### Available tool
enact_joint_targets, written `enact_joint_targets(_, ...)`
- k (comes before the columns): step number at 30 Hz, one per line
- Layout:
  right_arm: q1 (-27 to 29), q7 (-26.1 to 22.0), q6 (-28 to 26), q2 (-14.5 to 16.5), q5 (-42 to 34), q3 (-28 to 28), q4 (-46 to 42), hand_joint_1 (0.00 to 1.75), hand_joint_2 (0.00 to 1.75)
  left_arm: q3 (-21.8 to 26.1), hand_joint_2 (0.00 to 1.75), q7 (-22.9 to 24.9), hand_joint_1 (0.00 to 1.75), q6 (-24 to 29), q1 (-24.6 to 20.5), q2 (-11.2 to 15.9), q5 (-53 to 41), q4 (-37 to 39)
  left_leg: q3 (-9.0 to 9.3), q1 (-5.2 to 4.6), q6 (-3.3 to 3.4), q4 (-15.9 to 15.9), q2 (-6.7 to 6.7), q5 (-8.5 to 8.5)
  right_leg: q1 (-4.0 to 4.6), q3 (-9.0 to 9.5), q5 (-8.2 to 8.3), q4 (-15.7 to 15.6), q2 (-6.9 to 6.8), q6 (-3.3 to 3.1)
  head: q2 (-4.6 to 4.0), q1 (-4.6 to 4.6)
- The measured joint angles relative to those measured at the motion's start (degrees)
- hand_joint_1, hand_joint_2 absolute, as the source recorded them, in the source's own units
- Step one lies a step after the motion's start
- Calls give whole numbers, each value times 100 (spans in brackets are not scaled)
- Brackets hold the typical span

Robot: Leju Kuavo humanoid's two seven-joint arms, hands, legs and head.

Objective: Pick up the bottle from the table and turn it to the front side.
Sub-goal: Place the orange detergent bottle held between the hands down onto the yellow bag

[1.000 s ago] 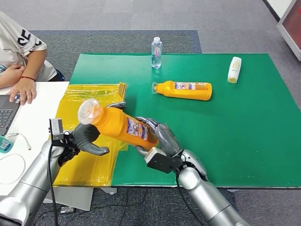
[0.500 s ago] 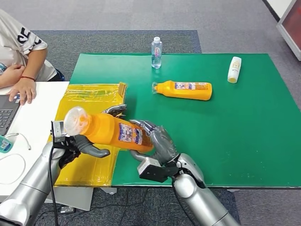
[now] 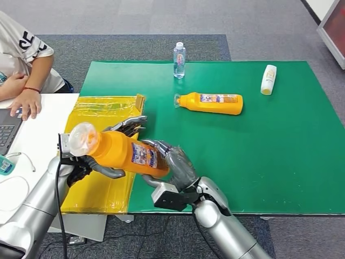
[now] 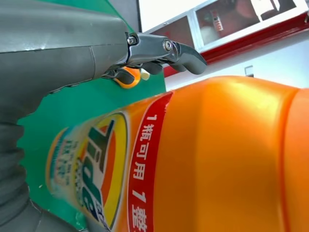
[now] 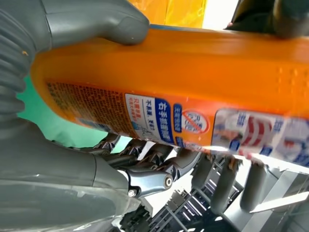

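Both hands carry the orange bottle (image 3: pixel 122 152) on its side above the near left part of the green mat (image 3: pixel 260 156).

The right hand (image 3: pixel 177 164) cups its base, thumb over and fingers under; the left hand (image 3: pixel 87 164) supports the neck end, fingers spread. The left wrist view shows the front logo; the right wrist view shows the fine-print label. A second orange bottle (image 3: pixel 211 102) lies well beyond, with bare mat between them. The held bottle overhangs the yellow sheet (image 3: pixel 102 108).
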Motion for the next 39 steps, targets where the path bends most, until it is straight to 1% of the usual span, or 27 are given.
enact_joint_targets(4,-114,34,-26,39,20,27,142,175,175,-62,175,0,0,-3,-117,-25,-6,25,0,0,-3,0,0,2,0,-1,2,0,1,-2,0,0)
enact_joint_targets(10,-192,107,-152,69,141,95,293,175,175,-156,175,0,0,8,-177,-37,-11,54,-1,0,-3,0,0,2,0,-3,2,0,1,-2,0,-1)
enact_joint_targets(16,-220,435,-684,81,783,200,416,175,175,-232,175,0,0,39,-187,-39,-2,72,-4,0,-3,0,0,2,0,-6,2,0,1,-2,0,-1)
enact_joint_targets(19,-229,562,-857,81,998,229,504,175,175,-259,175,0,0,55,-187,-39,-2,72,-6,0,-3,0,0,2,0,-7,3,0,1,-1,0,-1)
enact_joint_targets(26,-262,598,-914,81,1028,231,721,175,175,-345,175,0,0,92,-188,-25,-9,87,-8,0,-3,0,0,3,0,-9,6,0,1,-2,0,-1)
enact_joint_targets(32,-271,623,-1034,81,1075,205,900,175,175,-424,175,0,1,93,-197,75,-2,117,-10,0,-4,0,0,5,0,-11,6,0,1,-3,0,-1)
enact_joint_targets(36,-285,650,-1106,81,1146,202,981,175,175,-472,175,0,175,82,-205,139,23,137,-12,0,-5,0,0,6,0,-12,7,1,1,-3,0,-1)
enact_joint_targets(39,-294,693,-1214,81,1259,182,1000,175,175,-530,175,0,175,23,-215,212,55,205,-12,0,-6,0,1,7,0,-14,7,1,1,-3,0,-1)
